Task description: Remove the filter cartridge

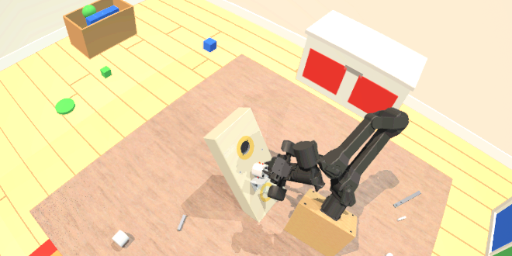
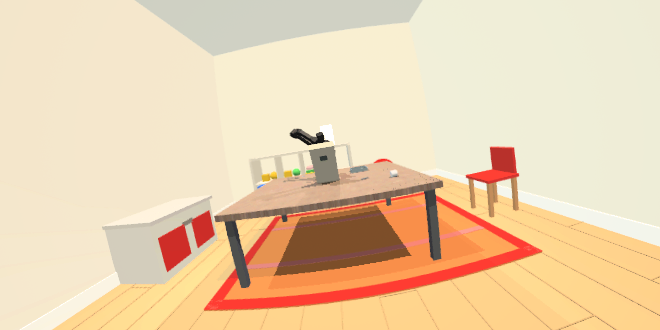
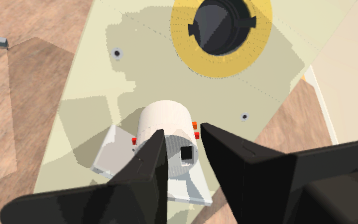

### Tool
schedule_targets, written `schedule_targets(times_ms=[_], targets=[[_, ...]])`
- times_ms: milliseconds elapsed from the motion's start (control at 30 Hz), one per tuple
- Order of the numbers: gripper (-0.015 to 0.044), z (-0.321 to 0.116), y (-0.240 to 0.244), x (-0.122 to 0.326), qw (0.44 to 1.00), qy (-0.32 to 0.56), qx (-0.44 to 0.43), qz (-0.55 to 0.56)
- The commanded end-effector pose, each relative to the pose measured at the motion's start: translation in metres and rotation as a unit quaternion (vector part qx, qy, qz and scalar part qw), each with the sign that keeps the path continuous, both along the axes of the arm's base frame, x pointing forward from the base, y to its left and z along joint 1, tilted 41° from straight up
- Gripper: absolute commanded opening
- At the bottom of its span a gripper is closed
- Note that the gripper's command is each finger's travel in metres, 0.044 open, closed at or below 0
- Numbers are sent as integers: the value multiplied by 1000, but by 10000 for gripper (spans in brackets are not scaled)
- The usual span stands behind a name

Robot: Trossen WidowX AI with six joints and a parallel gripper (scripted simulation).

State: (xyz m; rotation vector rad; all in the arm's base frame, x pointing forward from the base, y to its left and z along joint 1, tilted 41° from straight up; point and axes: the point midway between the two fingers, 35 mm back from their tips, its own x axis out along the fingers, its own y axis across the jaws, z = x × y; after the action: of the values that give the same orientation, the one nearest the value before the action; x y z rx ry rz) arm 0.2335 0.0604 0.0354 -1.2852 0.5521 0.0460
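Note:
The white filter cartridge [image 1: 258,169] [image 3: 164,117] is out of the panel [image 1: 230,150] [image 3: 145,70]. Its ridged face points toward the wrist camera, with one dark square slot showing and small red tabs at its sides. The dark round opening [image 1: 244,147] [image 3: 214,27] in a yellow ring is vacant above it. The pale tray [image 1: 254,185] [image 3: 111,151] on the panel front shows below and beside the cartridge. My gripper [image 1: 267,171] [image 3: 182,132] is slightly open. One finger overlaps the cartridge face, the other stands outside its right side; contact and the cartridge's underside are hidden.
A second yellow ring [image 1: 264,193] sits low on the panel. The arm stands on a wooden block [image 1: 322,225]. Grey strips [image 1: 181,223] [image 1: 407,198] and a white cylinder [image 1: 120,238] [image 2: 394,173] lie on the table. Two small screws [image 3: 117,53] [image 3: 244,116] show on the panel.

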Motion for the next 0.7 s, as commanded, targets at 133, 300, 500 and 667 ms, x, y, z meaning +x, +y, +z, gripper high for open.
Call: schedule_targets(times_ms=[133, 300, 500, 667], targets=[[111, 50, 43, 25, 1000, -10, 10, 0], [111, 51, 44, 25, 1000, -10, 10, 0], [242, 78, 72, 24, 1000, -6, 12, 0], [374, 111, 96, 16, 1000, -9, 12, 3]])
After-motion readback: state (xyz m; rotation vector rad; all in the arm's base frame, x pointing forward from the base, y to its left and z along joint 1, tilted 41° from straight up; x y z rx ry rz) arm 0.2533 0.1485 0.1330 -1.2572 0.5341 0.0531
